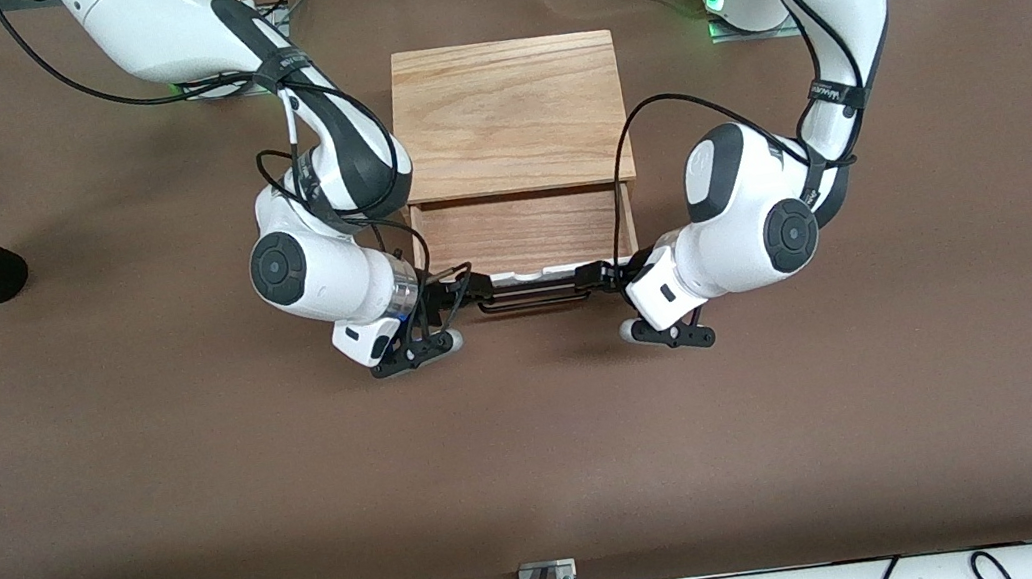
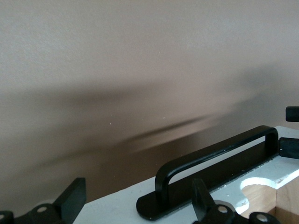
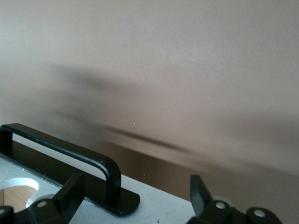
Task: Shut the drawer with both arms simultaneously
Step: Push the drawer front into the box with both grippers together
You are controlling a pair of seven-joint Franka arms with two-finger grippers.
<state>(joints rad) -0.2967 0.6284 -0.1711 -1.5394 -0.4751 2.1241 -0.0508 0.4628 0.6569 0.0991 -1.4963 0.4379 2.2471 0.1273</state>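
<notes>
Both jaws stood open against the white front of the drawer (image 1: 523, 233), gripping nothing; drawer remained part-open, push pending.

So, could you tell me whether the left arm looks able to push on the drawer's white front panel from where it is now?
Probably yes: the left tool is already at the front panel, fingers apart beside the handle, with nothing between.

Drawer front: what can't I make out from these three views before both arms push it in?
- Contact: in the front view the left tool and right tool sit at the handle ends; touching or not is unclear.
- Drawer inside: the wrist views show only a corner, cut off by the picture edge.
- Box opening: hidden under its top in the front view.
</notes>
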